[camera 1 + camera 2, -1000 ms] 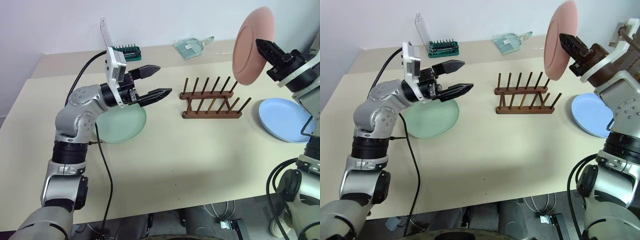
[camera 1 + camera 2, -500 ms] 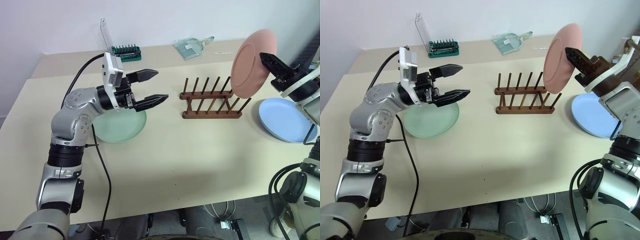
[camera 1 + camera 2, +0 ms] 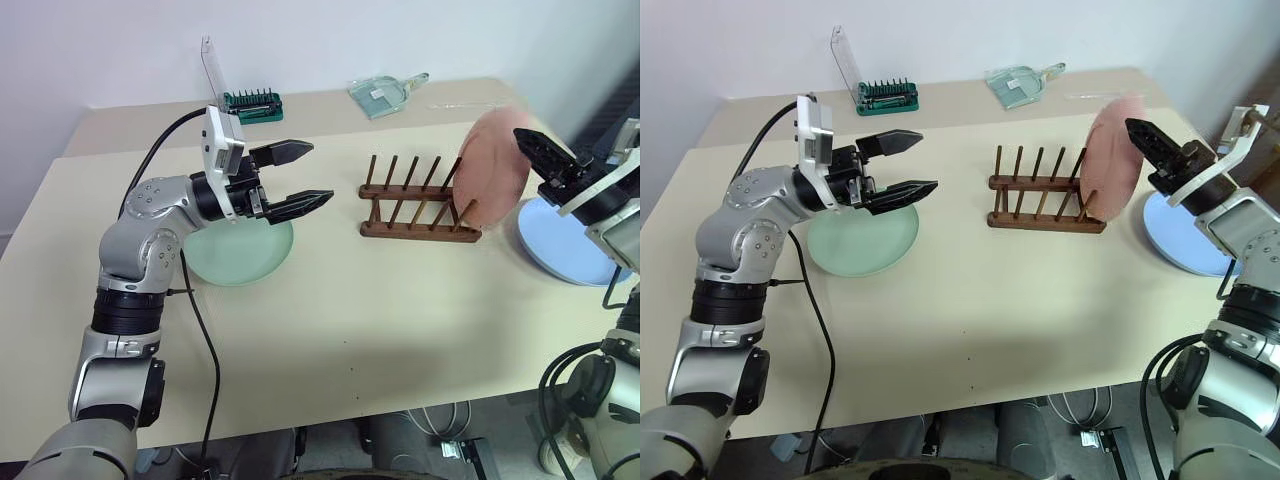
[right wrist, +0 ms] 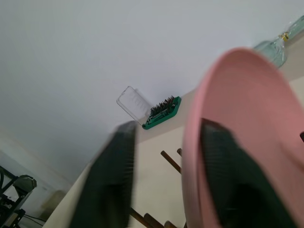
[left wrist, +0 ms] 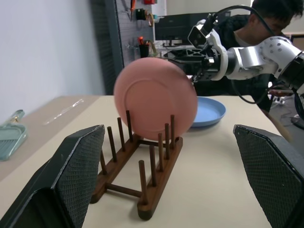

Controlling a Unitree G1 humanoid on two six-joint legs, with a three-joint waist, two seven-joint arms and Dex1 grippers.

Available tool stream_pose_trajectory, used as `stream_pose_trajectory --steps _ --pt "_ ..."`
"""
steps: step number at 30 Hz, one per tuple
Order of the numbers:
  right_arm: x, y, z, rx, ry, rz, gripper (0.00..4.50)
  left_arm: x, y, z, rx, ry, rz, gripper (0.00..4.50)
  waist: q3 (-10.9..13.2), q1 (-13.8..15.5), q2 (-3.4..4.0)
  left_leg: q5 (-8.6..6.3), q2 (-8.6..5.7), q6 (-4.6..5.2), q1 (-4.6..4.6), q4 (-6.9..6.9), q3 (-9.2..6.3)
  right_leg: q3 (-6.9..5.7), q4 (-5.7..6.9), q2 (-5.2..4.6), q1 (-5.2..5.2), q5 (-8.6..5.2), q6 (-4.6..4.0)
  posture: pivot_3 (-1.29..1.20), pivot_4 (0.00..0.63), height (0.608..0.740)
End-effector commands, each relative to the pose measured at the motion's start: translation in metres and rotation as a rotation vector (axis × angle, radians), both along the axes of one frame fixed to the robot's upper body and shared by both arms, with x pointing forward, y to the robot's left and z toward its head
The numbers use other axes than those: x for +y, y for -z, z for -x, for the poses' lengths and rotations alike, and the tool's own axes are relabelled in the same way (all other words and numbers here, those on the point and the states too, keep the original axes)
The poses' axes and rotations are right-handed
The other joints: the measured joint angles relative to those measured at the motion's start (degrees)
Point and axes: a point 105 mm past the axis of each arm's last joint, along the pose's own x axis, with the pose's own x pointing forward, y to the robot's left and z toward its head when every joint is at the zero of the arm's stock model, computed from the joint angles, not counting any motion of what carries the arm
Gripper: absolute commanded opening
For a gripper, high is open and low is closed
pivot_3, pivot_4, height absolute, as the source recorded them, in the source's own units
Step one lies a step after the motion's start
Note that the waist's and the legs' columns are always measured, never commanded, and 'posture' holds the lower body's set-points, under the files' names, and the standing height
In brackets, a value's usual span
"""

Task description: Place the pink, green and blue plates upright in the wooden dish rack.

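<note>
The pink plate [image 3: 490, 170] stands upright and leaning in the right end of the wooden dish rack [image 3: 410, 200], between its pegs. My right gripper [image 3: 530, 145] is at the plate's upper right rim. In the right wrist view its fingers [image 4: 228, 175] stand spread, open, with the rim between them and the outer finger off the plate. The green plate [image 3: 235, 255] lies flat on the table left of the rack. Above it my left gripper [image 3: 320, 172] hovers open and empty, pointing at the rack. The blue plate [image 3: 560, 240] lies flat to the right of the rack.
A green bit holder with a raised clear lid [image 3: 252, 100] and a clear glass scoop [image 3: 385, 92] sit along the back of the table. A black cable [image 3: 200, 330] hangs from my left arm. A person [image 5: 266, 14] stands beyond the right arm.
My right arm has come down and set the pink plate into the rack's right end, and its fingers have spread apart. The left arm has kept still.
</note>
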Motion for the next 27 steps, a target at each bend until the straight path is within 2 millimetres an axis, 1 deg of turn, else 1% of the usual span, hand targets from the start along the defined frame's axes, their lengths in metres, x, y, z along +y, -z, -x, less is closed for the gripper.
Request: stream_pose_trajectory --steps 1,2,4,8,10,12,15,17,18,19,20,21,22,23,25,26,27 --pt "-0.007 -0.011 0.004 -0.057 0.040 0.044 4.04 0.003 -0.009 0.004 -0.044 -0.002 -0.004 4.50 0.0 0.0 0.00 0.00 0.00 -0.01 0.00 0.00 0.00 0.00 0.00 0.00 0.00 0.00 0.00 0.00 0.150 0.740" --pt "-0.007 -0.012 0.004 -0.064 0.048 0.060 4.46 0.003 -0.009 0.003 -0.043 -0.004 -0.005 4.50 0.0 0.0 0.00 0.00 0.00 0.00 0.00 0.00 0.00 0.00 0.00 0.00 0.00 0.00 0.00 0.00 0.150 0.740" --pt "-0.005 -0.018 0.004 -0.092 0.056 0.089 4.46 0.003 -0.009 0.003 -0.043 -0.004 -0.005 4.50 0.0 0.0 0.00 0.00 0.00 0.00 0.00 0.00 0.00 0.00 0.00 0.00 0.00 0.00 0.00 0.00 0.150 0.740" --pt "-0.018 -0.040 0.003 -0.208 0.175 0.165 4.46 0.003 -0.007 0.003 -0.037 -0.005 -0.007 4.50 0.0 0.0 0.01 0.03 0.00 -0.05 0.00 0.00 0.00 0.00 -0.01 0.00 0.00 0.00 0.00 0.00 0.150 0.740" --pt "-0.024 -0.050 0.004 -0.261 0.220 0.171 4.46 0.002 -0.007 0.003 -0.043 -0.006 -0.009 4.50 0.0 0.0 0.01 0.03 0.00 -0.05 0.00 0.00 0.01 0.00 0.00 0.00 0.00 0.00 0.01 0.00 0.150 0.740" --pt "-0.031 -0.063 0.007 -0.351 0.308 0.245 4.46 0.002 -0.006 0.004 -0.046 -0.005 -0.010 4.50 0.0 0.0 0.01 0.04 0.00 -0.07 0.00 0.00 0.01 -0.01 0.00 0.00 0.00 0.00 0.01 0.00 0.150 0.740" --pt "-0.036 -0.079 0.016 -0.464 0.377 0.280 4.46 0.004 -0.004 0.001 -0.038 -0.027 -0.015 4.50 0.0 0.0 0.00 0.06 0.00 -0.10 0.00 0.00 0.01 -0.02 -0.01 0.00 0.00 0.00 0.01 0.00 0.150 0.740" --pt "-0.037 -0.089 0.022 -0.541 0.418 0.315 4.46 0.006 -0.001 -0.005 -0.025 -0.064 -0.031 4.50 0.0 0.0 0.01 0.07 0.00 -0.13 0.00 0.00 0.01 -0.01 -0.01 0.00 0.00 0.00 0.01 0.00 0.150 0.740" --pt "-0.032 -0.094 0.027 -0.578 0.397 0.325 4.46 0.010 0.005 -0.012 0.020 -0.101 -0.063 4.50 0.0 0.0 0.02 0.08 0.00 -0.14 0.00 0.00 0.02 -0.01 0.00 0.01 0.00 0.00 0.01 0.00 0.150 0.740" --pt "-0.017 -0.097 0.035 -0.636 0.338 0.384 4.46 0.017 0.013 -0.024 0.073 -0.165 -0.116 4.50 0.0 0.0 0.02 0.08 0.00 -0.14 0.01 0.00 0.01 -0.01 0.01 0.01 0.00 0.00 0.01 0.00 0.150 0.740" --pt "-0.005 -0.099 0.041 -0.674 0.291 0.425 4.46 0.023 0.019 -0.031 0.110 -0.210 -0.153 4.50 0.0 0.0 0.06 0.07 0.00 -0.13 0.01 -0.01 0.01 -0.01 0.01 0.01 0.00 0.00 0.01 0.00 0.150 0.740" --pt "0.017 -0.097 0.051 -0.699 0.162 0.453 4.46 0.033 0.025 -0.042 0.168 -0.268 -0.182 4.50 0.0 -0.1 0.10 0.05 0.01 -0.08 0.02 -0.01 0.00 -0.01 0.03 0.04 0.00 0.00 0.01 0.00 0.150 0.740" --pt "0.032 -0.094 0.058 -0.708 0.073 0.467 4.46 0.039 0.027 -0.048 0.203 -0.302 -0.195 4.50 0.0 -0.2 0.11 0.02 0.02 -0.03 0.03 -0.01 0.00 -0.01 0.04 0.05 0.00 -0.01 0.01 0.00 0.150 0.740" --pt "0.045 -0.087 0.064 -0.690 -0.017 0.485 4.46 0.047 0.026 -0.054 0.210 -0.340 -0.192 4.50 0.0 -0.4 0.11 0.00 0.03 -0.01 0.02 -0.02 -0.02 -0.03 0.05 0.06 0.00 -0.01 0.01 0.00 0.150 0.740" --pt "0.073 -0.076 0.077 -0.662 -0.196 0.518 4.46 0.076 0.029 -0.074 0.240 -0.509 -0.242 4.50 0.0 -0.3 0.10 0.00 0.04 0.00 0.02 0.00 -0.03 -0.03 0.04 0.06 0.00 -0.01 0.01 0.00 0.150 0.740" --pt "0.081 -0.071 0.082 -0.643 -0.261 0.526 4.46 0.087 0.030 -0.081 0.243 -0.570 -0.271 4.50 0.0 -0.3 0.08 0.00 0.04 0.00 0.01 0.02 -0.03 -0.04 0.04 0.05 0.00 -0.01 0.01 0.00 0.150 0.740" --pt "0.088 -0.067 0.086 -0.649 -0.300 0.548 4.46 0.103 0.040 -0.088 0.335 -0.654 -0.306 4.50 0.0 -0.3 0.08 0.00 0.04 0.00 0.00 0.03 -0.04 -0.04 0.03 0.05 0.00 -0.01 0.01 0.00 0.150 0.740"
